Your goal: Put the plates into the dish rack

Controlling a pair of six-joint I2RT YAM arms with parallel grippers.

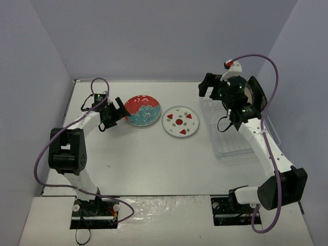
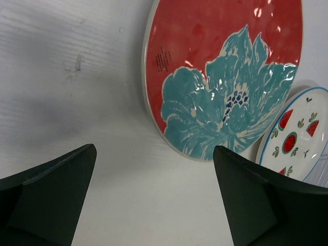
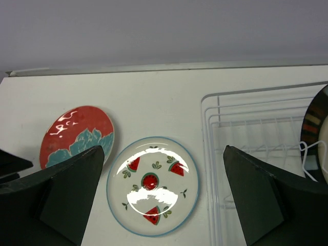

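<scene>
The red-and-teal floral plate (image 1: 142,110) lies flat on the table and fills the upper part of the left wrist view (image 2: 220,77). The white watermelon plate (image 1: 180,121) lies flat to its right (image 3: 152,184). The black-rimmed plate (image 1: 258,95) stands in the far end of the dish rack (image 1: 230,146), and shows at the right edge of the right wrist view (image 3: 313,128). The square black plate stands beside it. My left gripper (image 1: 123,110) is open and empty, low at the floral plate's left edge (image 2: 154,151). My right gripper (image 1: 210,87) is open and empty, above the rack's far-left corner (image 3: 163,148).
The rack (image 3: 256,118) sits at the table's right side, close to the right wall. Its white tines stand in rows. Grey walls close in the table on the left, back and right. Purple cables loop from both arms.
</scene>
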